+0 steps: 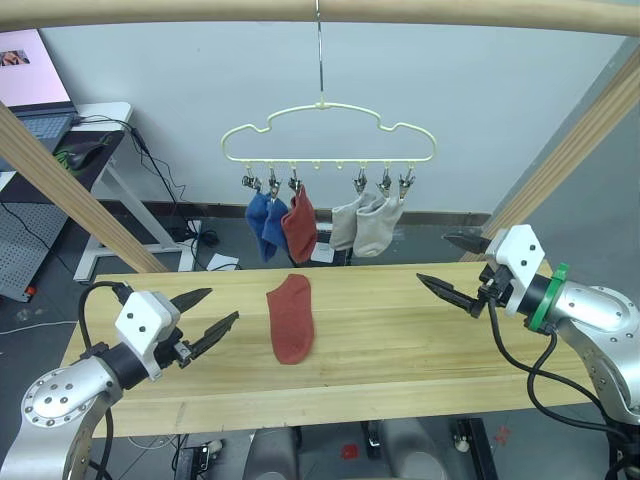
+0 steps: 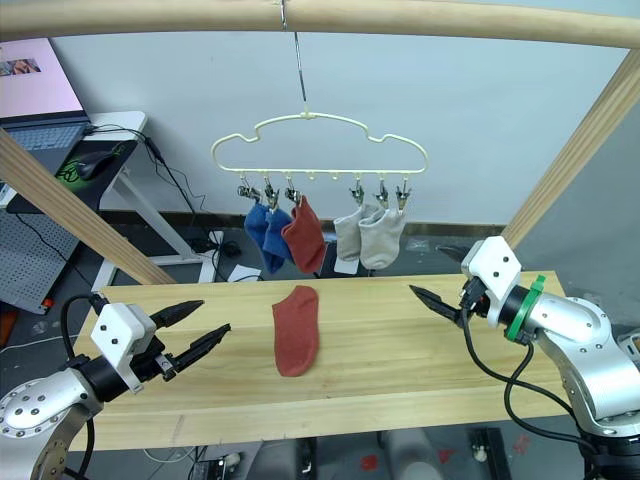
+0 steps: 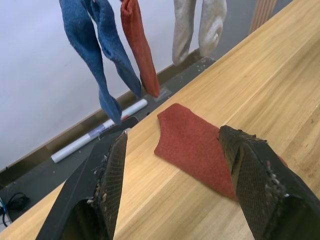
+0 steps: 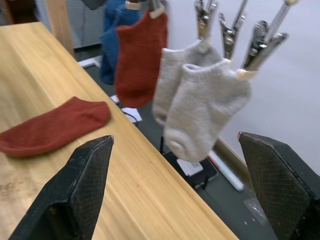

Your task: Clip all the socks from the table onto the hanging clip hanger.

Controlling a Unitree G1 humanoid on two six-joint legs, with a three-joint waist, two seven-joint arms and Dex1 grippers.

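Observation:
One rust red sock [image 1: 291, 318] lies flat on the pale wooden table [image 1: 400, 350], left of its middle. Above the table's far edge hangs the pale-yellow clip hanger [image 1: 328, 135]. Clipped along its lower bar are two blue socks [image 1: 266, 221], a rust red sock [image 1: 300, 223] and two light grey socks [image 1: 368, 225]. My left gripper [image 1: 210, 310] hovers open over the table's left end, pointing toward the lying sock. Over the right end my right gripper [image 1: 455, 265] is open with nothing between its fingers.
Round pale wooden frame poles [image 1: 75, 195] slant up on both sides and cross overhead. A desk with a laptop [image 1: 35, 100] stands at the back left. Cables and a white roll lie on the floor behind the table.

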